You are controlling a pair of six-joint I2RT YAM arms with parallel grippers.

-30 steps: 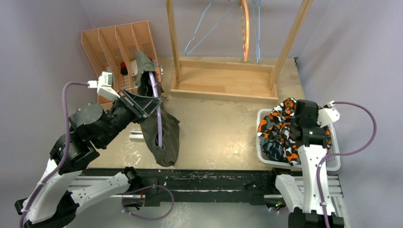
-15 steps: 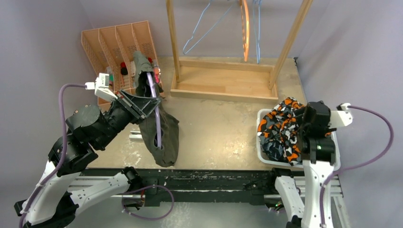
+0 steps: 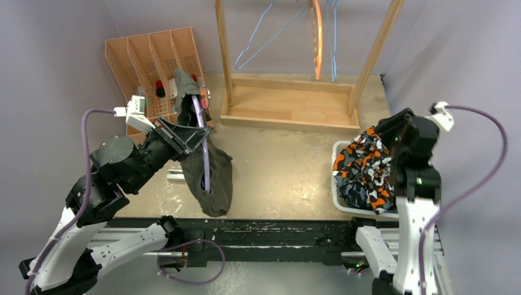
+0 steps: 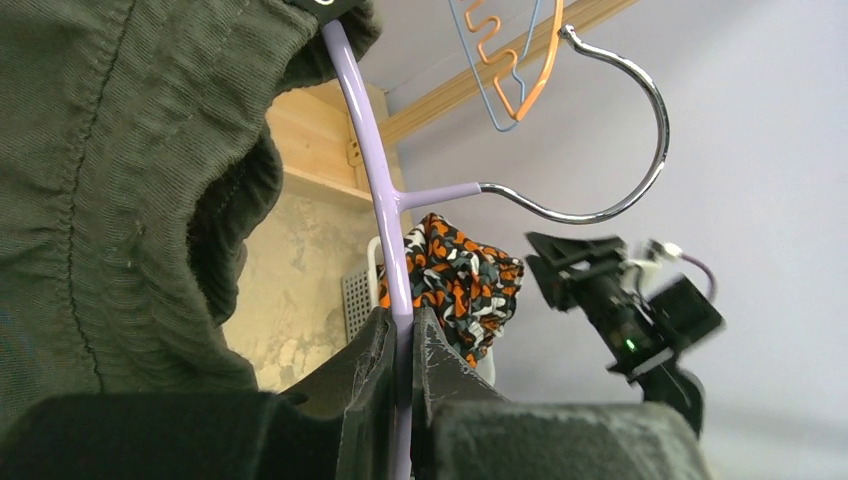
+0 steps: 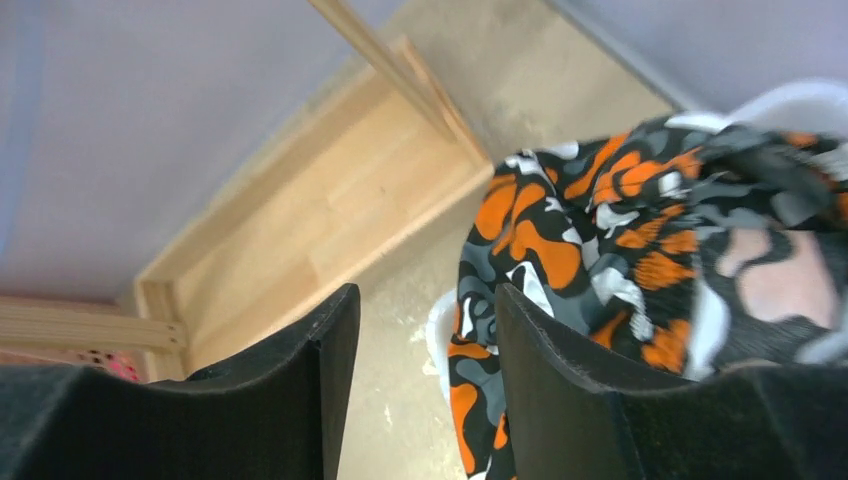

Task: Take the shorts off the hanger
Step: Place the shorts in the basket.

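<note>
Across the middle of the top view lies the mottled table (image 3: 282,166), with the wooden rack (image 3: 289,106) standing at its far edge in the upper centre of the frame. A slatted wooden organizer (image 3: 132,55) sits in the upper left.

Left of centre, the olive green shorts (image 3: 215,178) hang in a long drape. Their upper end is bunched against the organizer and their lower end hangs above the table near its front edge. At the right of the frame a white basket (image 3: 339,206) holds the orange-white-black camouflage shorts (image 3: 365,169), heaped above its rim.

A lilac hanger (image 3: 204,157) runs through the olive green shorts from top to bottom. The left gripper (image 3: 196,137) is clamped on it from the left. In the left wrist view the two fingers are pressed together on the lilac bar just below the point where the metal hook branches off. The olive fabric fills the upper left of that view, gathered over the bar above the grip and touching the hanger rather than the fingers.

The right gripper (image 3: 388,127) hangs over the far right corner of the basket, above the camouflage shorts. In the right wrist view its jaws stand apart with nothing between them. The camouflage shorts lie beyond and to the right of the fingertips, clear of them.

Thin blue wire hangers (image 3: 264,34) and an orange hanger (image 3: 317,37) hang on the rack at the top of the frame.
</note>
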